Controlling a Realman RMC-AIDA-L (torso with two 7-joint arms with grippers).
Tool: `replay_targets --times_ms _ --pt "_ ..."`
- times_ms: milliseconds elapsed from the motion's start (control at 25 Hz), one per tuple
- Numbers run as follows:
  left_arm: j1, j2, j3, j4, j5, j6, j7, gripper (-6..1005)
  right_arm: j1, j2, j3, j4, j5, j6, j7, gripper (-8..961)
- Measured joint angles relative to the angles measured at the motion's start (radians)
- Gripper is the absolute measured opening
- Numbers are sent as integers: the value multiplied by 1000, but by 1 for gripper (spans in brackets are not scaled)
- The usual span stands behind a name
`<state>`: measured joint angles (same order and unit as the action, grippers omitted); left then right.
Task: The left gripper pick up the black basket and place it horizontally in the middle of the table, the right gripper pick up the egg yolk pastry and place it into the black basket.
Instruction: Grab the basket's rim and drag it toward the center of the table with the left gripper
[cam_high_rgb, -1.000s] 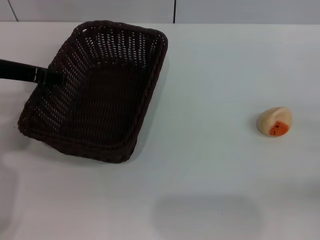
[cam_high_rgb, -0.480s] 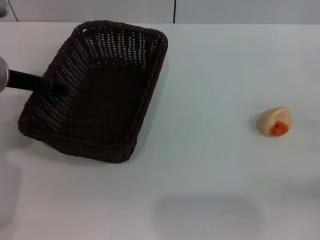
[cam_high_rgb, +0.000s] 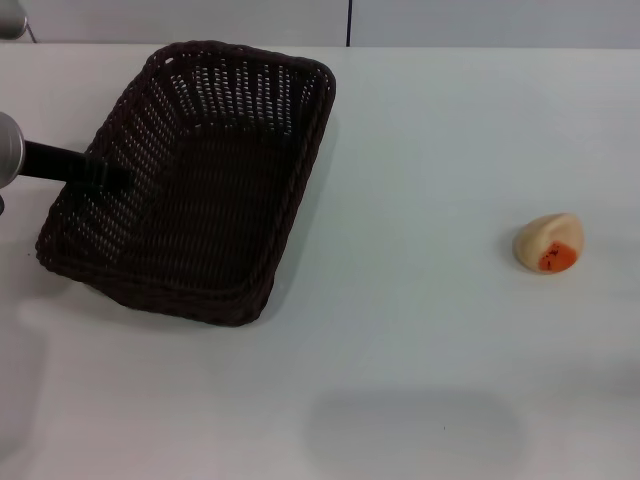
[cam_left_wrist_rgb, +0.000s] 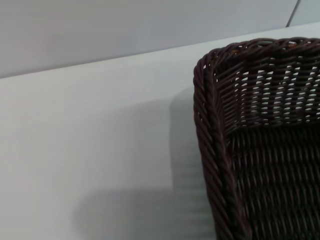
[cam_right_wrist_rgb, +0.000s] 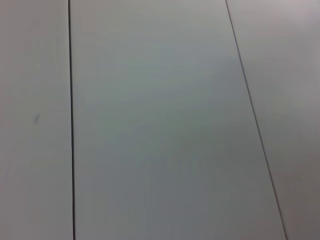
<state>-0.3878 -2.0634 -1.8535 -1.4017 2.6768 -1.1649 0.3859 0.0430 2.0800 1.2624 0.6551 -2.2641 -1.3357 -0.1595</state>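
Basket (cam_high_rgb: 200, 180) on the surface (cam_high_rgb: 400, 350) at far left, left hand (cam_high_rgb: 100, 172) at its left rim, pastry (cam_high_rgb: 549, 243) well apart to the right, nearer the front.

The table (cam_high_rgb: 420, 330) bears the black basket (cam_high_rgb: 200, 180) and egg yolk pastry (cam_high_rgb: 549, 243).

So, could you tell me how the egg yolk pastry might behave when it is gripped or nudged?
The egg yolk pastry looks rounded, so a nudge would probably roll it across the smooth table. It seems small, likely light. Being a pastry, it may crush under a firm squeeze.
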Motion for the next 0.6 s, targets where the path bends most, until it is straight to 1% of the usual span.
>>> replay_targets --times_ms 200,280,520,600 --pt "-8 -2 10 5 21 -2 -4 693 0 0 1 0 0 -2 0 694" --pt "-8 -1 14 3 22 0 -4 471 0 0 1 0 0 -2 0 694" --pt "-11 1 15 -1 22 5 0 307 0 0 3 -2 0 -2 0 694" --pt "-12 1 14 -1 22 5 1 298 0 0 3 -2 0 -2 0 694"
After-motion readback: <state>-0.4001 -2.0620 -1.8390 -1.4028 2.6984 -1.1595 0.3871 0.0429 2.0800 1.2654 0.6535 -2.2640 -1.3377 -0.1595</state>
